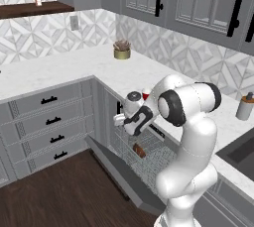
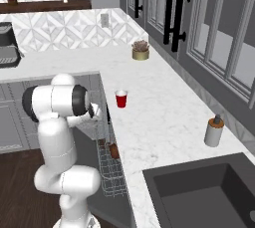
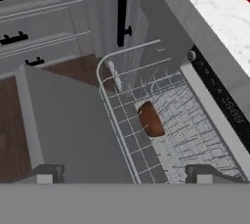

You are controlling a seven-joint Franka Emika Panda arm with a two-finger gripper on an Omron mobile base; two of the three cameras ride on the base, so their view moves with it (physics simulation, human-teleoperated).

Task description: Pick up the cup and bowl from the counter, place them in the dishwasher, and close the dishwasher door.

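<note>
No brand or readable writing shows anywhere; the only markings are small pale symbols on the dark control strip (image 3: 225, 101) along the right of the hand view, too small to read.

The arm rises from the lower right of the left base view, bends at a raised elbow and reaches down and left, so that the tool (image 1: 120, 120) hangs near the centre of that frame, over the open dishwasher (image 1: 144, 156). In the right base view the tool (image 2: 99, 112) sits left of centre, close to the desk (image 2: 159, 117) edge. In the hand view its two finger tips (image 3: 46, 174) stand far apart at the bottom corners, with nothing between them: the tool is wide open and holds nothing.

The bowl (image 3: 151, 119) lies tilted on its side in the wire rack (image 3: 124, 120), at the centre of the hand view; it is also seen in the rack in the left base view (image 1: 140, 150). The cup (image 2: 121, 98) stands upright on the desk, at the centre of the right base view, near the edge above the dishwasher. The dishwasher door (image 1: 119, 171) is dropped open, low in the left base view.

A potted plant (image 2: 141, 50) stands towards the top of the right base view, and a soap dispenser (image 2: 214, 131) at the right
</note>
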